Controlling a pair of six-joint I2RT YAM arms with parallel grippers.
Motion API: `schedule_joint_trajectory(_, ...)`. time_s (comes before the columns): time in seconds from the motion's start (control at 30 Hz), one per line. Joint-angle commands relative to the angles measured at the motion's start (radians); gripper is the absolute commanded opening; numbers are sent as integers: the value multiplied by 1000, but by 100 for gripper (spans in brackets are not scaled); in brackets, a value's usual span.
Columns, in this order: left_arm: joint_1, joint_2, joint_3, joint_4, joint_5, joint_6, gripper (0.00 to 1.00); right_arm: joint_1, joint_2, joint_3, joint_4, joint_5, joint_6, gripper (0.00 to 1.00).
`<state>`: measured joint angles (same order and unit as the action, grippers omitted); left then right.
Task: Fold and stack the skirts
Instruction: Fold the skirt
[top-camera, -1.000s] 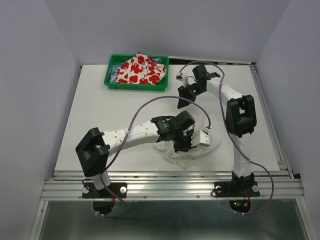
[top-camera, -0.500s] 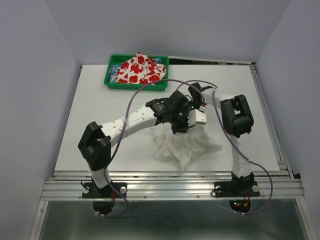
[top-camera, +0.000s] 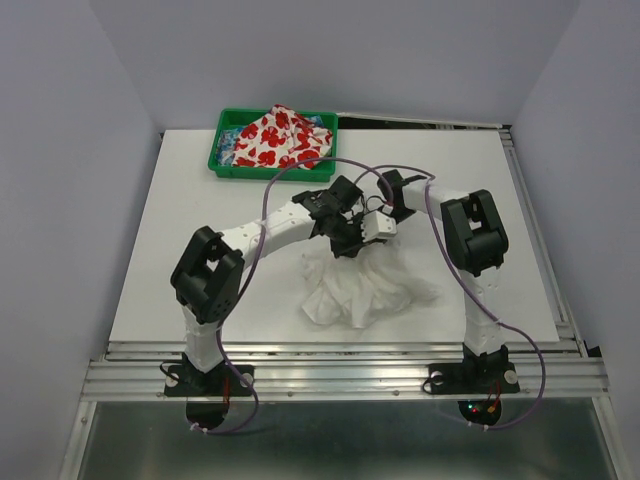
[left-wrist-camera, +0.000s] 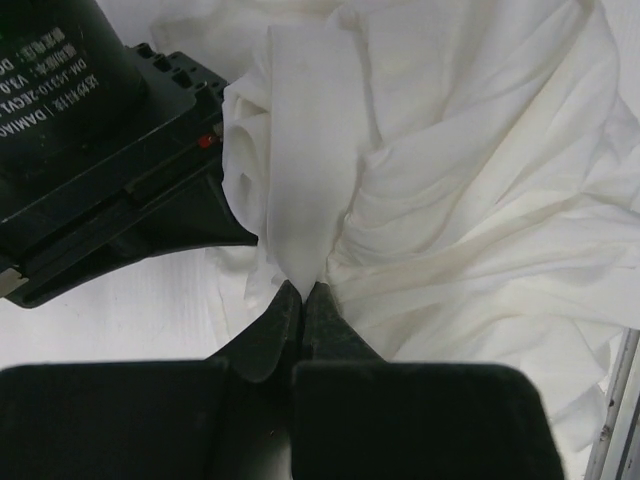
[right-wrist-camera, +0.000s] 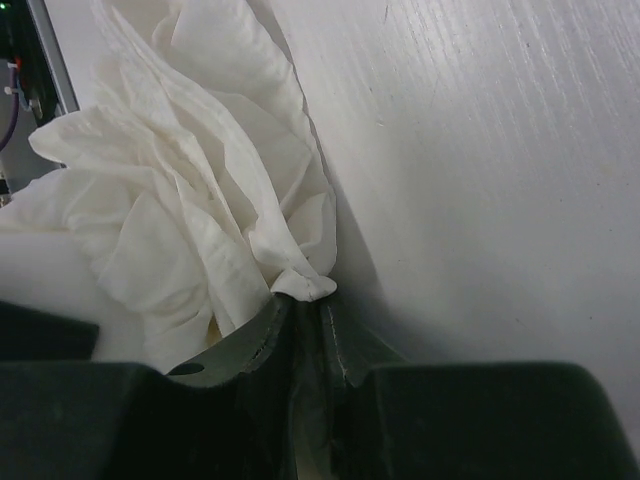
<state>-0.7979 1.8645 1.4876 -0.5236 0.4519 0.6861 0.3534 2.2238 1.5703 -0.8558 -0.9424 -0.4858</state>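
White table (top-camera: 200, 230); left gripper (left-wrist-camera: 302, 290), right gripper (right-wrist-camera: 305, 300), both clamped on white skirt (top-camera: 360, 285), mid-table, off edges

We see a pale bench (top-camera: 190, 270) carrying two things directly: a green tray (top-camera: 270, 172) at its far edge, left of centre, and a white skirt (top-camera: 360, 285) bunched in a crumpled heap nearer the front, well apart from the tray.

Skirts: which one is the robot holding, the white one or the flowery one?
The plain white skirt. The left gripper and the right gripper both pinch its cloth. The red-flowered skirt lies bunched in the green tray, with no gripper near it.
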Motion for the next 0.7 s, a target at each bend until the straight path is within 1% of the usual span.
schedule_joint_trajectory(0.0, 37, 4, -52, 79, -30, 18, 0, 4, -23, 19, -29, 21, -23, 22)
schedule_joint_trajectory(0.5, 60, 15, -158, 287, -133, 26, 0, 13, 13, 40, -65, 4, -50, 20)
schedule_joint_trajectory(0.6, 60, 47, -152, 306, -151, 35, 0, 13, 20, 53, -63, 20, -40, 22)
schedule_joint_trajectory(0.63, 58, 56, -148, 304, -154, 35, 1, 13, 20, 57, -55, 31, -33, 23)
schedule_joint_trajectory(0.67, 60, 64, -144, 304, -154, 35, 4, 13, 13, 65, -48, 65, -17, 26)
